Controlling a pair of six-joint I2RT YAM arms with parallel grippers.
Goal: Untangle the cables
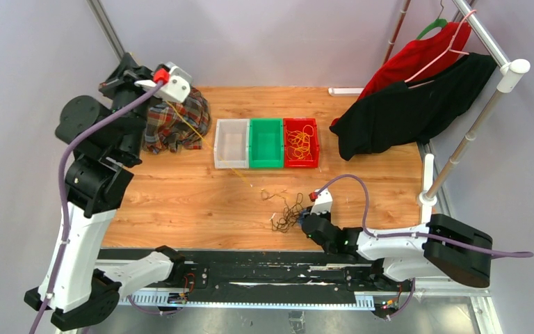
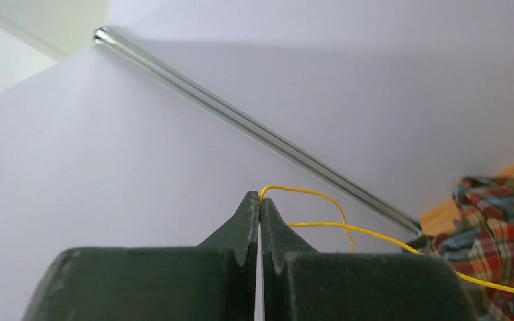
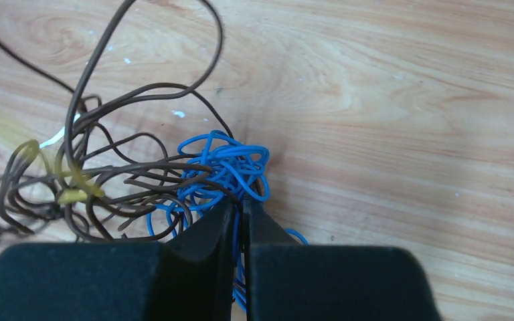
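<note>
Near front table point(image 1: 201, 233) edge, R tool point(image 3: 243, 204) pinches blue cable point(image 3: 224, 164).

Top external: looks down from above and behind the arm bases, set far enough back to take in the whole table point(image 1: 181, 195), the bins point(image 1: 265, 142) and the clothes rail point(image 1: 487, 37); left wrist: sits close behind the left gripper point(image 2: 260, 198), held high, faces the pale wall point(image 2: 174, 114) rather than the tabletop, catches the plaid cloth point(image 2: 495, 221) at lower right, shared with the overhead view at the table's far left; right wrist: peers almost straight down past the right gripper point(image 3: 238, 204), very near the wood, onto the tangled cables point(image 3: 231, 164), shared with the overhead view near the front edge.
</note>
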